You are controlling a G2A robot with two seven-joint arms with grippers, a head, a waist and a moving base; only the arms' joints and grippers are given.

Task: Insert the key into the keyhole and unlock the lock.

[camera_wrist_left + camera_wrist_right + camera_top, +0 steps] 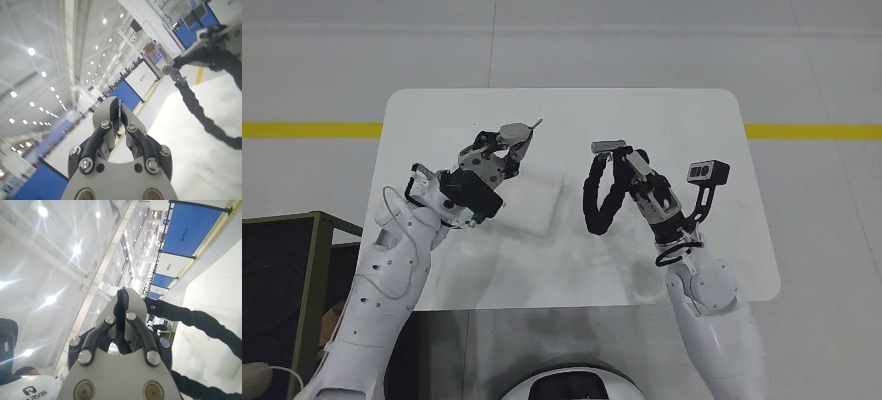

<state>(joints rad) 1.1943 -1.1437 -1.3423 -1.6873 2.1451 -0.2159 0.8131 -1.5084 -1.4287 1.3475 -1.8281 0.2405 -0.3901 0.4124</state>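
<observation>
Currently key pinched between closed fingers of left gripper, raised above counter middle, toward far edge. Lock just beside, not touching; right gripper fingers clamped on its black cable. Likely risks: limp cable lets lock swing aside under push; thin key pivots in grip, misses keyhole.

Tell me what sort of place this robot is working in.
Probably a large factory or test hall: a high ceiling with rows of lights, blue partition panels, and a yellow floor line behind the white table.
</observation>
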